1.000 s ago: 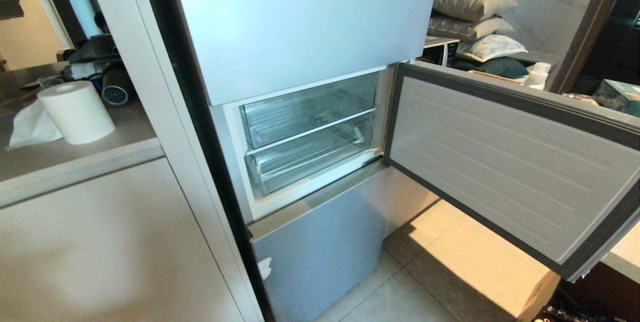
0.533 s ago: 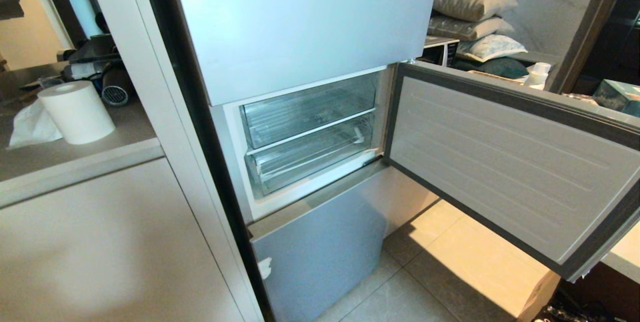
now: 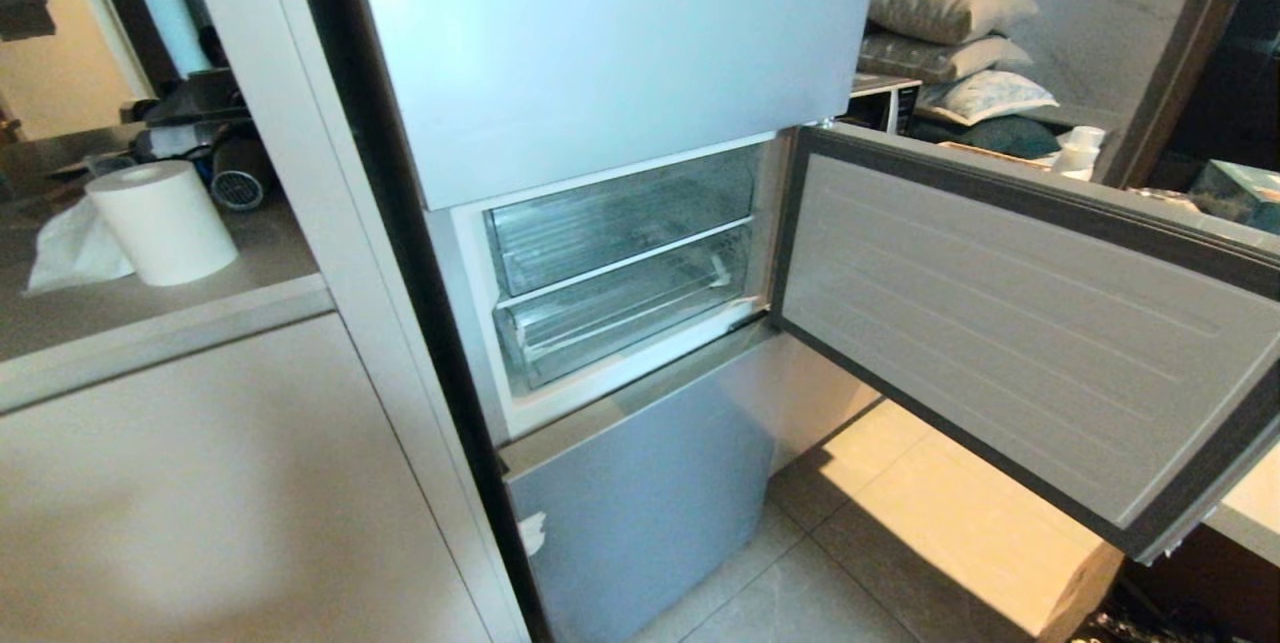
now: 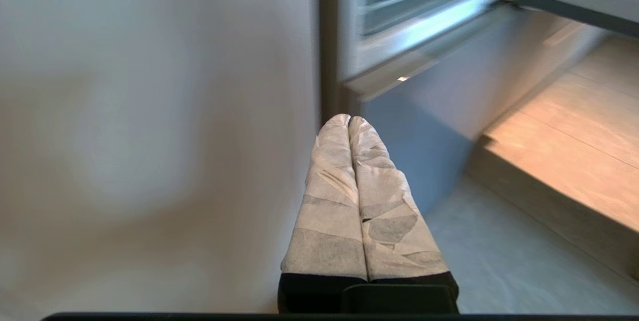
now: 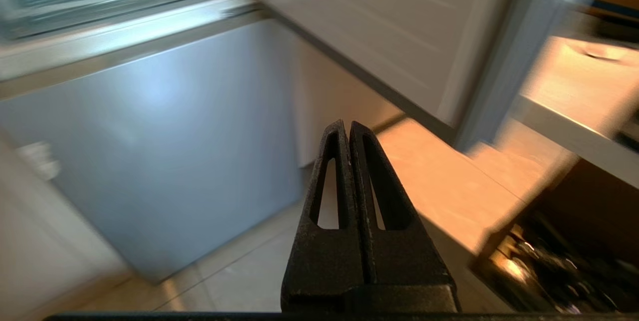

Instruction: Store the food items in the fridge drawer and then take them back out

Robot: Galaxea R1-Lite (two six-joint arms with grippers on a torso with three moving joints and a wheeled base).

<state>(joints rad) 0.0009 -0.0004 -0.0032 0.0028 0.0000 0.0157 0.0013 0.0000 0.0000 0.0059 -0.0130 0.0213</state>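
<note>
Head view, left to right. A paper roll [image 3: 165, 221] stands upright on the bench [image 3: 120, 308], with a crumpled tissue [image 3: 75, 253] just beside it on its left and dark clutter behind. Below the bench a pale cabinet front [image 3: 200, 483] fills the lower left. Next comes the fridge [image 3: 610, 43]: upper door shut, middle compartment open, lower door [image 3: 640, 503] shut. In the open compartment two clear drawers sit one above the other, both pushed in. The upper drawer [image 3: 620, 218] is clear and ribbed; the lower drawer [image 3: 625, 308] shows a whitish mark at its right front corner. No food shows in either one. The middle door [image 3: 1010, 323] swings wide to the right, its ribbed inner liner facing the camera. Behind it, pillows [image 3: 945, 33] lie stacked, and tiled floor [image 3: 800, 583] shows below.

Neither arm enters the head view.

Left wrist view. The left pincer [image 4: 349, 120], its fingers [image 4: 329, 196] wrapped in pale tape, is pressed together and pinches nothing. It hangs low before the fridge's left edge, pointing toward the lower door; the open compartment lies above and beyond the tips, well apart from them.

Right wrist view. The right pincer [image 5: 346, 125], black with slotted fingers [image 5: 384, 196], is likewise pressed together and empty. It points at the floor by the lower door's right edge, under the open middle door. The drawers lie up and away from the tips, well apart; the picture is blurred there.
</note>
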